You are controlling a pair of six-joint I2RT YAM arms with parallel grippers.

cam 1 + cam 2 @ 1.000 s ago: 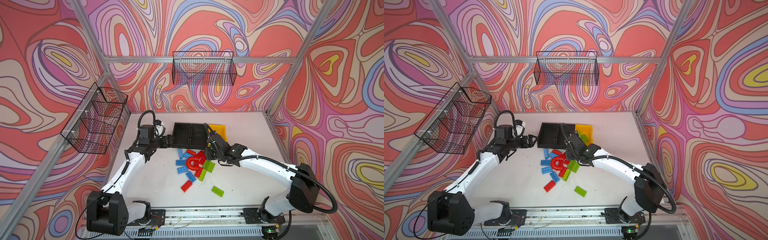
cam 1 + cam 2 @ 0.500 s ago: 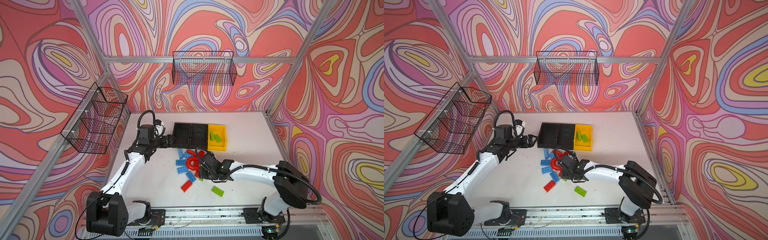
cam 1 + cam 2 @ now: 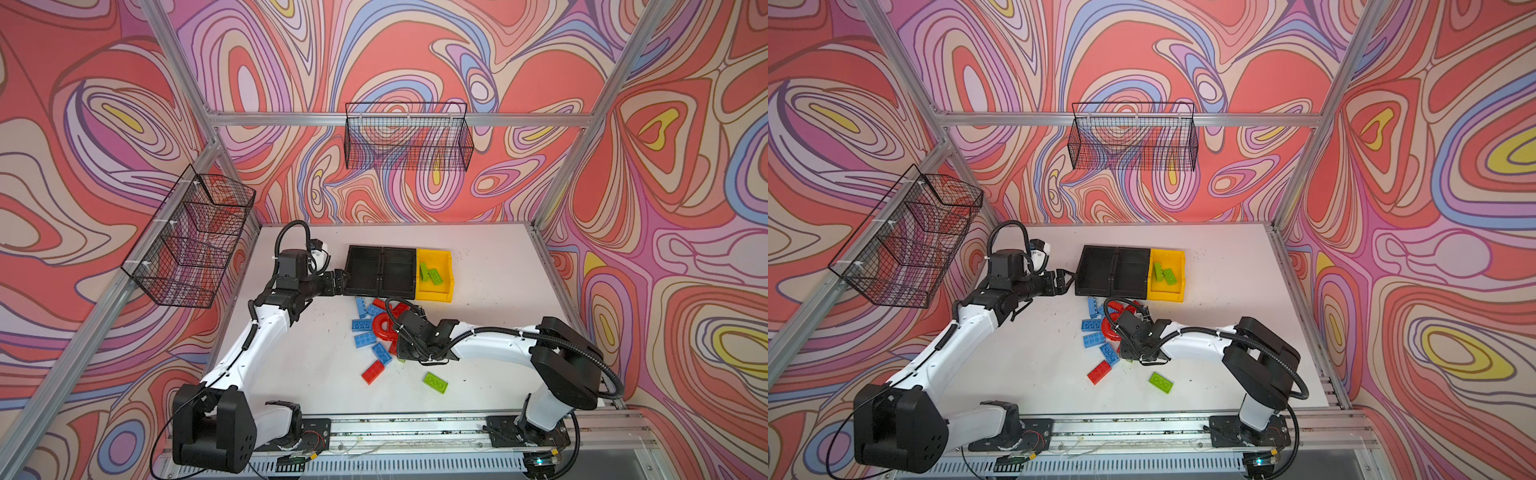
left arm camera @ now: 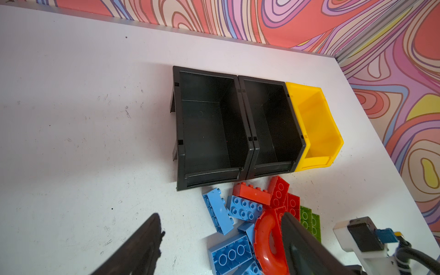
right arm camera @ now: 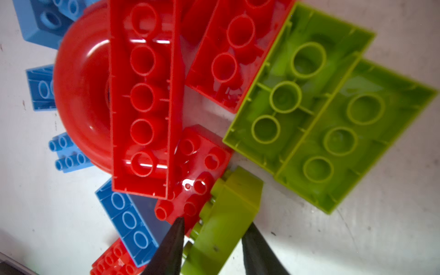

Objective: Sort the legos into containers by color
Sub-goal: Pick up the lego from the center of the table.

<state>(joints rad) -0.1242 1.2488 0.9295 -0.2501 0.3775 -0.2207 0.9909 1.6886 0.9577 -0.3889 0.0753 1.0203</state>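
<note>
The legos lie in a pile in front of the containers: blue and red bricks, a red arch and green bricks. One red brick and one green brick lie apart, nearer the front. My right gripper points down into the pile's right side, shut on a green lego lying on its side. Two black bins stand empty. The yellow bin holds two green bricks. My left gripper hovers open and empty beside the left black bin.
Black wire baskets hang on the back wall and the left wall. The white table is bare to the right of the bins, with the frame posts at its corners and the arm rail along its front edge.
My right arm swung from over the yellow bin back to the pile and lowered. Its jaws narrowed onto the green lego. The left arm stayed still.
</note>
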